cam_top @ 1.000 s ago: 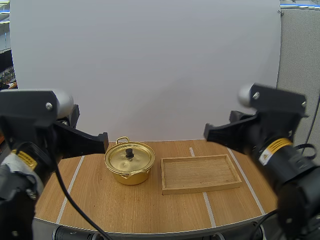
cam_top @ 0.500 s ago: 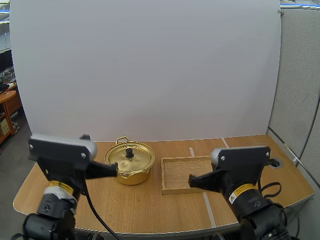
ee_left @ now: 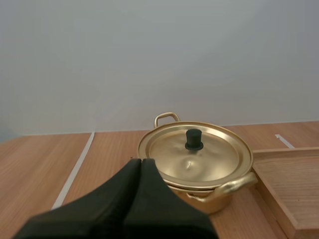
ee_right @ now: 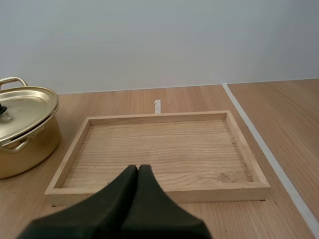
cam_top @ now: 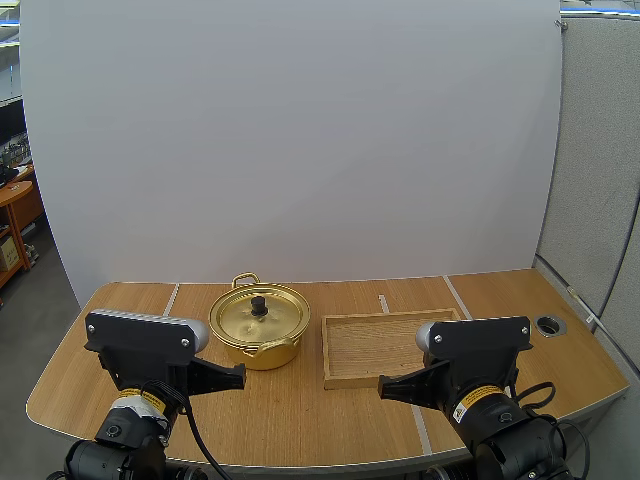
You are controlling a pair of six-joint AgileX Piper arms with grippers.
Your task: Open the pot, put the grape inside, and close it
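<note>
Gold pot (cam_top: 259,326) lidded, handles (cam_top: 246,281) aligned near–far | wooden tray (cam_top: 398,346) just beside, long axis left–right | left gripper (ee_left: 141,161) fingers pressed together | right gripper (ee_right: 138,168) same

Place: a robot test station in an office-like lab, not a home or a kitchen.
Table: a curved wooden table (cam_top: 300,420), marked off with white tape lines (cam_top: 456,298) and fitted with a round cable hole (cam_top: 548,324) near its right end.
Backing: a plain white board (cam_top: 300,140) stands behind the table and screens it off.
Wall: a grey partition (cam_top: 600,150) of the office kind at the right.
Beyond: a wooden desk (cam_top: 12,195) past the board's left edge.
Machines: a left arm (cam_top: 140,340) and a right arm (cam_top: 478,340) at the table's near edge.
Props: a golden pot (cam_top: 259,325) and a wooden tray (cam_top: 385,345), set side by side.
</note>
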